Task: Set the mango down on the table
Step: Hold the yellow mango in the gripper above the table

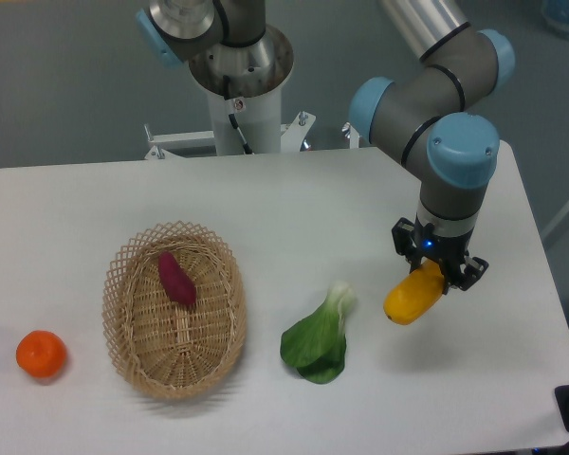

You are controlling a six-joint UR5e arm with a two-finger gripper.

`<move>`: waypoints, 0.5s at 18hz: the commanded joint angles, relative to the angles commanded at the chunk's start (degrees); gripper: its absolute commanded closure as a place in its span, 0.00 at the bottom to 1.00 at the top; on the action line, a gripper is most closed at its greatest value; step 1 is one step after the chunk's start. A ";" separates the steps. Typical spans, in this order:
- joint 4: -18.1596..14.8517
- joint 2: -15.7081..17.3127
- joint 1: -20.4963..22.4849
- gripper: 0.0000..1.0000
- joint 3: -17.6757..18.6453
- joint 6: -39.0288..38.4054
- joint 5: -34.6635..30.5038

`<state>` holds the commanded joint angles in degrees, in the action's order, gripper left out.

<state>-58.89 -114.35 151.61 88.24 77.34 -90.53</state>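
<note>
I hold the mango [412, 297] out over the right side of the table [266, 209], well apart from the wicker basket [174, 311] with its dark red vegetable [175, 279], and right of the leafy green [319, 336], so I judge there is free white surface beneath for setting it down. My gripper [434, 270] is closed on the fruit's upper end, fingers clamped on either side, and the mango tilts down to the left; it does not touch the top yet. An orange [42, 353] sits far left

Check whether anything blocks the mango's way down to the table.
Nothing visible does. The tool holds the mango over bare table; the bok choy lies to its left, apart.
</note>
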 joint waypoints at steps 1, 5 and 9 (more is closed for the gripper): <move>0.00 0.00 0.00 0.70 0.00 0.00 0.00; 0.00 -0.44 -0.09 0.69 -0.17 0.00 -0.26; 0.00 -0.53 -0.18 0.68 -0.18 0.00 -0.35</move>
<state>-58.89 -114.87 151.44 88.07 77.34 -90.88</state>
